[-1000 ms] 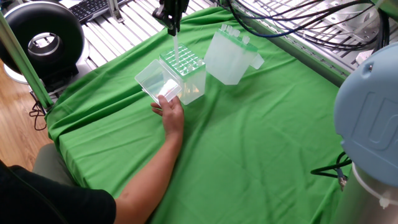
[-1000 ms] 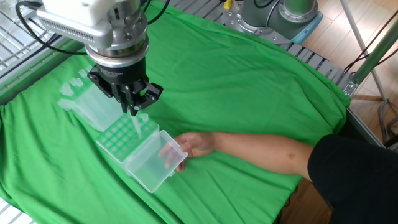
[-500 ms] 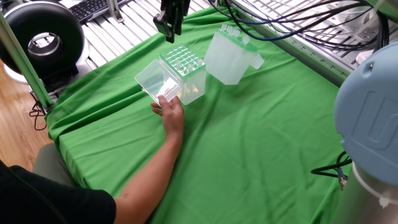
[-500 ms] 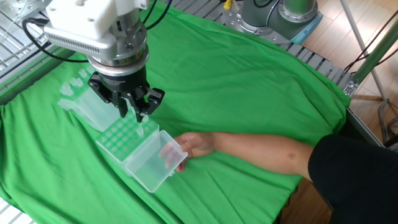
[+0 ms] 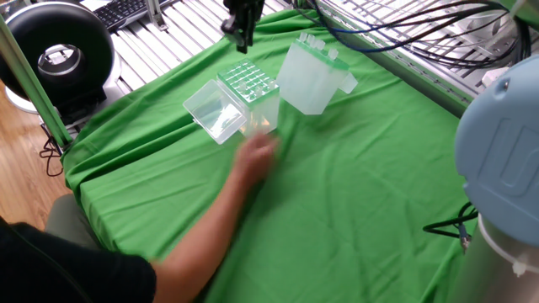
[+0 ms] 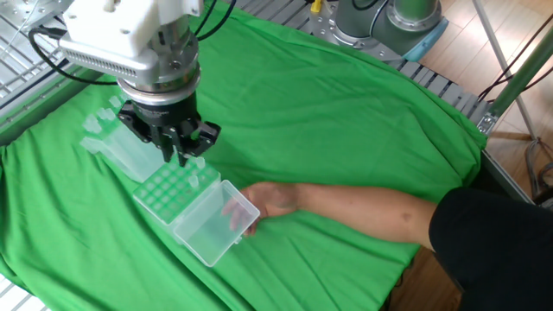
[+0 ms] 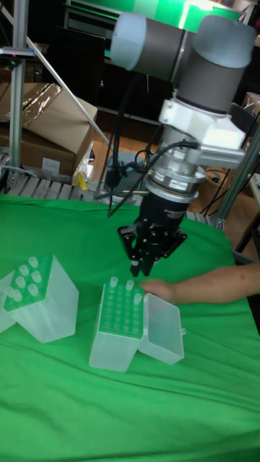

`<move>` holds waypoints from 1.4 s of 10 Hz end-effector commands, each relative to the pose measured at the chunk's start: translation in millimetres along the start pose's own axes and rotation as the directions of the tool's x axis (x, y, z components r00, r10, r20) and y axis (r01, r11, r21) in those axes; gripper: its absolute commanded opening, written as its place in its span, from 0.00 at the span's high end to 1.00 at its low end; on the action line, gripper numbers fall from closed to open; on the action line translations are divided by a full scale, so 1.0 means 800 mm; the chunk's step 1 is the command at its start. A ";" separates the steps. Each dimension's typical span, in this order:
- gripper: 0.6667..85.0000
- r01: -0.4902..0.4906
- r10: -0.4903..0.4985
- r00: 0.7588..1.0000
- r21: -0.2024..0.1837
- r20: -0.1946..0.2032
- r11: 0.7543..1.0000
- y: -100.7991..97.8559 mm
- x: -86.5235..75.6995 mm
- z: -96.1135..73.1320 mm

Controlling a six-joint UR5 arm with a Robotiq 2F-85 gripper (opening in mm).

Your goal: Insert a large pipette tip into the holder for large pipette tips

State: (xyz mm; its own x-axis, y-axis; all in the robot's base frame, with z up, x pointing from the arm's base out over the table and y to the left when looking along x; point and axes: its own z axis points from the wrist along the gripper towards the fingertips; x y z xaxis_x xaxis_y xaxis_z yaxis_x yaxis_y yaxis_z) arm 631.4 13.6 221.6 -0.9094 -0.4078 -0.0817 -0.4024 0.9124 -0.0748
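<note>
The holder for large pipette tips [image 7: 115, 325] stands on the green cloth with its clear hinged lid [image 7: 163, 328] folded open beside it. It also shows in both fixed views [image 5: 248, 84] [image 6: 168, 192]. A few large pipette tips [image 7: 130, 286] stand upright in its greenish grid. My gripper [image 7: 141, 271] hangs a short way above the grid's back edge, fingers slightly apart with nothing between them. It points straight down in the fixed views too [image 6: 177, 155] [image 5: 244, 32].
A second translucent grid-topped box [image 7: 40, 296] with several tips leans tilted next to the holder. A person's hand [image 6: 268, 200] and forearm [image 5: 210, 227] lie on the cloth close to the open lid. A black round device [image 5: 55, 55] sits past the table edge.
My gripper let go of the pipette tip, left it in the holder and is now a little lower than before. The person's hand slid off the lid toward the holder's front.
</note>
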 end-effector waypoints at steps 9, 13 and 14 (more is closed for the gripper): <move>0.65 0.211 -0.208 0.972 -0.022 0.107 0.977 -0.032 -0.012 0.013; 0.62 0.034 -0.035 0.999 -0.063 -0.011 0.997 -0.004 0.000 0.005; 0.62 -0.056 0.054 0.998 -0.046 -0.043 0.997 -0.009 0.009 0.005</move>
State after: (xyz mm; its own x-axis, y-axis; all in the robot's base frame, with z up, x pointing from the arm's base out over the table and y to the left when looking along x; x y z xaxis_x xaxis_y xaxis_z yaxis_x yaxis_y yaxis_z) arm 639.3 1.3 215.0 -0.8646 -0.4926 -0.0987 -0.4912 0.8701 -0.0396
